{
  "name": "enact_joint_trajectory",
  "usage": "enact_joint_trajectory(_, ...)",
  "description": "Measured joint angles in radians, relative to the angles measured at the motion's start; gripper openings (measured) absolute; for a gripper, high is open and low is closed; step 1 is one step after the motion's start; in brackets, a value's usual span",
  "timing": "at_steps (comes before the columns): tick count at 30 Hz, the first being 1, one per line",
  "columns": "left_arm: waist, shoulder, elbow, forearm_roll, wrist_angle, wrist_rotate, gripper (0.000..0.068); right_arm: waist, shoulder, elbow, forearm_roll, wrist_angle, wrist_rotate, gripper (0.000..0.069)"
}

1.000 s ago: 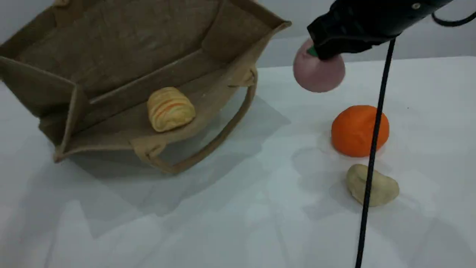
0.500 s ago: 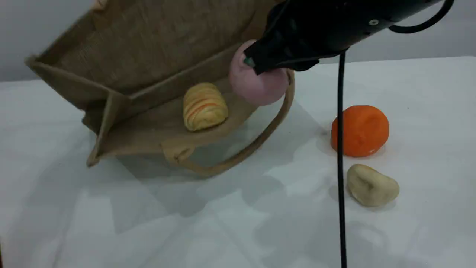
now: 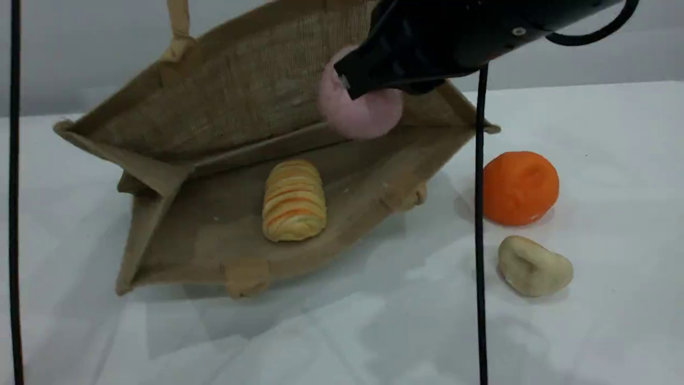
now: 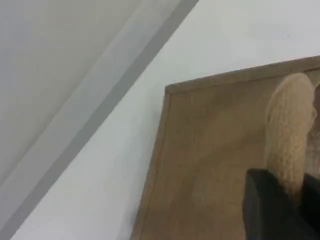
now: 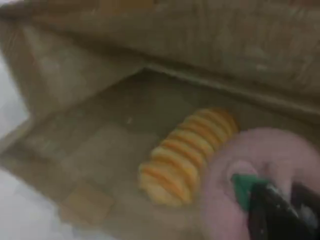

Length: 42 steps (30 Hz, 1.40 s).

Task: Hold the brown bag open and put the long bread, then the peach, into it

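The left gripper [image 4: 282,200] was closed on a beige handle [image 4: 287,130] of the brown bag [image 3: 224,101]. The bag lay on its side on the left half of the table [image 3: 374,321], with its mouth toward the near edge. The long bread [image 3: 294,200] lay inside, on the lower wall. The right gripper [image 3: 350,85] grasped the peach [image 3: 363,115] in the air above the bag's right end.
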Motion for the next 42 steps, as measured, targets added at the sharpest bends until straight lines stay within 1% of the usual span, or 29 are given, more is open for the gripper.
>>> enact_joint_trajectory(5,0.000,0.001,0.000,0.001,-0.001,0.000,0.0099,0.000,0.079,-0.051,-0.002,-0.023,-0.001,0.0015)
enact_joint_trajectory(12,0.000,0.001,0.000,0.001,-0.001,-0.001,0.0099,0.000,0.250,-0.209,-0.002,-0.024,-0.001,0.0016)
enact_joint_trajectory(18,0.000,0.001,0.000,0.001,0.000,0.000,0.0099,0.000,0.393,-0.333,-0.002,-0.061,-0.001,0.0017)
enact_joint_trajectory(22,0.000,0.001,0.000,0.001,0.000,0.000,0.0099,0.000,0.439,-0.358,-0.003,-0.089,-0.001,0.0018)
enact_joint_trajectory(25,0.000,0.001,0.000,0.001,0.000,0.000,0.0099,0.000,0.441,-0.359,-0.002,-0.124,0.000,0.0035)
enact_joint_trajectory(27,0.000,0.001,0.000,0.001,0.000,0.000,0.0099,0.000,0.440,-0.360,-0.002,-0.128,0.000,0.0069)
enact_joint_trajectory(29,0.000,0.001,0.000,0.001,0.000,0.000,0.0099,0.000,0.440,-0.360,-0.002,-0.119,0.000,0.0127)
enact_joint_trajectory(31,0.000,0.001,0.000,0.001,0.000,0.000,0.0099,0.000,0.440,-0.360,0.001,-0.118,0.001,0.0209)
enact_joint_trajectory(34,0.000,0.001,0.000,0.001,0.000,0.000,0.0099,0.000,0.437,-0.360,0.005,-0.102,0.006,0.0366)
enact_joint_trajectory(37,0.000,0.001,0.000,0.002,0.001,0.000,0.0099,0.000,0.435,-0.360,0.005,-0.081,0.006,0.0477)
enact_joint_trajectory(39,0.000,0.001,0.000,0.002,0.001,0.000,0.0099,-0.001,0.427,-0.359,0.007,-0.051,0.006,0.0510)
enact_joint_trajectory(42,0.000,0.001,0.000,0.002,0.000,0.000,0.0099,-0.011,0.399,-0.359,0.007,0.021,0.006,0.0523)
